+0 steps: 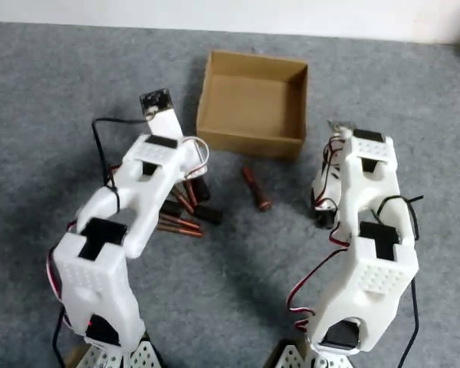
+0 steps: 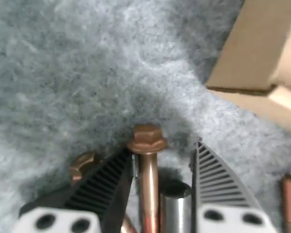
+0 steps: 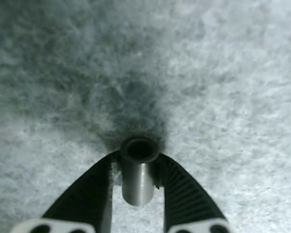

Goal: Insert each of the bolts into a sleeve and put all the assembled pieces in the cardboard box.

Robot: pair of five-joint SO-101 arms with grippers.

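Left gripper (image 2: 163,148) jaws wide apart, straddling copper bolt (image 2: 148,179) and grey sleeve (image 2: 175,208). Right gripper (image 3: 138,157) clamped on second sleeve (image 3: 137,179). Cardboard box (image 1: 249,142) at far middle of table (image 1: 414,92), bare floor showing. Loose bolt (image 1: 254,188) lies near box front wall.

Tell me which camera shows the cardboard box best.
The high view: the whole cardboard box is visible, with its open top and all four walls. The left wrist view catches one corner of it; the right wrist view faces carpet and a sleeve.
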